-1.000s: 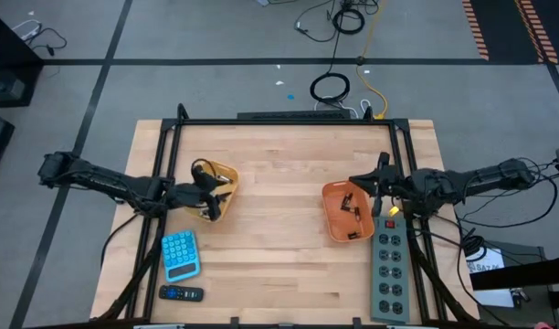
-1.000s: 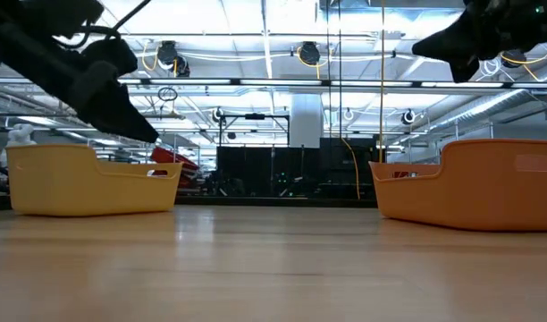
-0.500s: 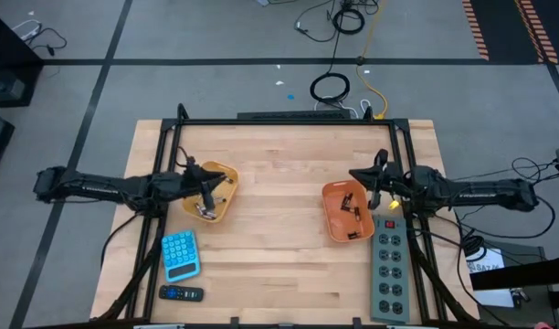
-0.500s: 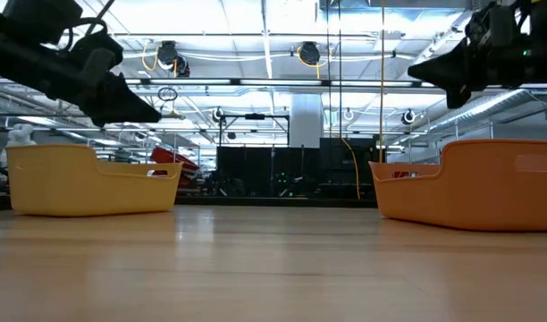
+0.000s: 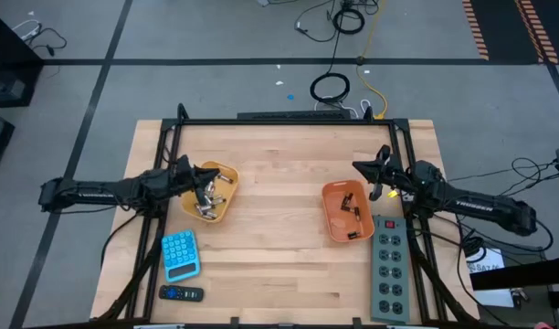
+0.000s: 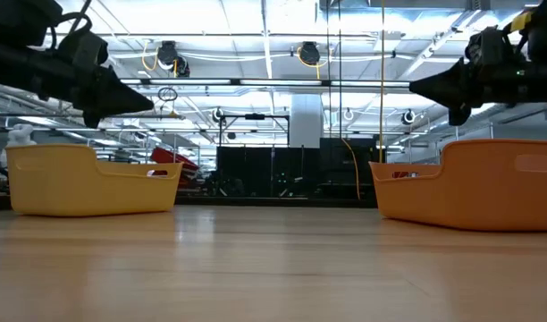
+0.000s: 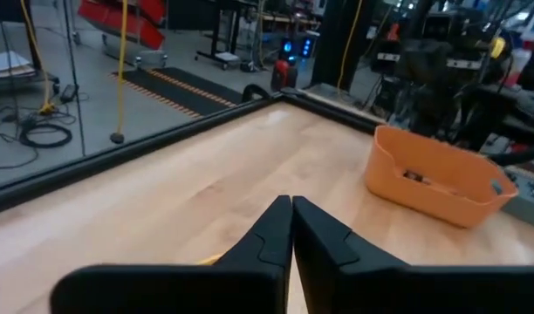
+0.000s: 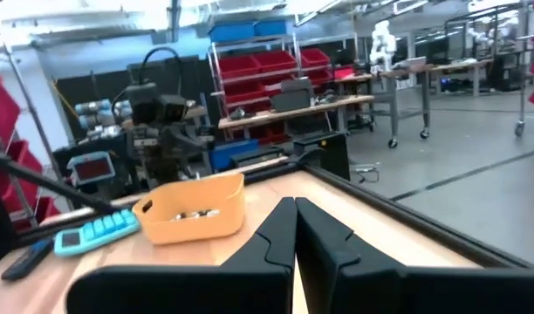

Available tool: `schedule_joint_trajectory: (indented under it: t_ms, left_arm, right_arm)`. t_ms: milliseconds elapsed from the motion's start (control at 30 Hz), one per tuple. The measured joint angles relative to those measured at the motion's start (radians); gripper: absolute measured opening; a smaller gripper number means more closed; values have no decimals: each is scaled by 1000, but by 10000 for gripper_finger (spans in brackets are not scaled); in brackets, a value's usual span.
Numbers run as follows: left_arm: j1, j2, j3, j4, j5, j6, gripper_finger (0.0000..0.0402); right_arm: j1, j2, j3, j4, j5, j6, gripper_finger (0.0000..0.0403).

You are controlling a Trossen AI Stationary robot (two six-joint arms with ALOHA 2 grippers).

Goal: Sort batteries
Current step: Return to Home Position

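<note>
Both claws are pressed together, fingertips meeting. The left claw (image 5: 197,175) hangs above the 10 o'clock edge of the yellow bin (image 5: 229,174), which sits at 9 o'clock on the tabletop (image 5: 279,192) and holds the silver batteries (image 5: 205,207). The right claw (image 5: 362,169) hangs above the 1 o'clock corner of the orange bin (image 5: 327,208), at 3 o'clock on the tabletop, with the dark batteries (image 5: 350,205) inside. A blue calculator (image 5: 180,254) lies at 7 o'clock from the yellow bin, with a black remote (image 5: 181,293) at 6 o'clock from the calculator. A power strip (image 5: 389,274) lies at 4 o'clock from the orange bin.
</note>
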Motion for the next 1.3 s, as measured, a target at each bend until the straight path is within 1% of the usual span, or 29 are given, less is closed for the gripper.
schedule_joint_trajectory:
  t_ms: [100,267,333,533,633,767,867,967,1067,1133,1200,1300]
  left_arm:
    - [-16,-9,-11,12,0,-21,16]
    - [-45,-27,-82,7,-22,-66,12]
    - [-57,-28,-82,-14,-36,-75,11]
    - [-76,-28,-82,25,-39,-25,11]
    - [-76,-28,-82,54,-39,-25,11]
    - [-76,-27,-83,82,-38,-25,10]
    - [-76,-28,-83,85,-38,-25,10]
    - [-76,-28,-83,84,-37,-15,10]
    - [-76,-27,-83,78,-37,39,10]
    - [-76,-27,-83,78,-38,56,10]
    - [-76,-27,-83,78,-38,58,10]
    - [-76,-27,-83,78,-38,57,10]
  right_arm:
    - [-11,-26,1,2,-1,1,0]
    - [-13,-61,2,1,11,-58,0]
    - [-13,-74,2,3,40,-82,0]
    - [-12,-89,2,1,137,-129,0]
    - [-12,-89,2,-8,135,-114,0]
    - [-12,-88,2,-51,134,-79,0]
    - [-12,-88,2,-83,134,-92,0]
    - [-12,-88,2,-168,134,-154,0]
    - [-12,-86,2,-275,143,-305,0]
    - [-12,-85,2,-331,140,-365,0]
    - [-12,-84,3,-364,134,-378,0]
    - [-12,-80,3,-364,133,-362,0]
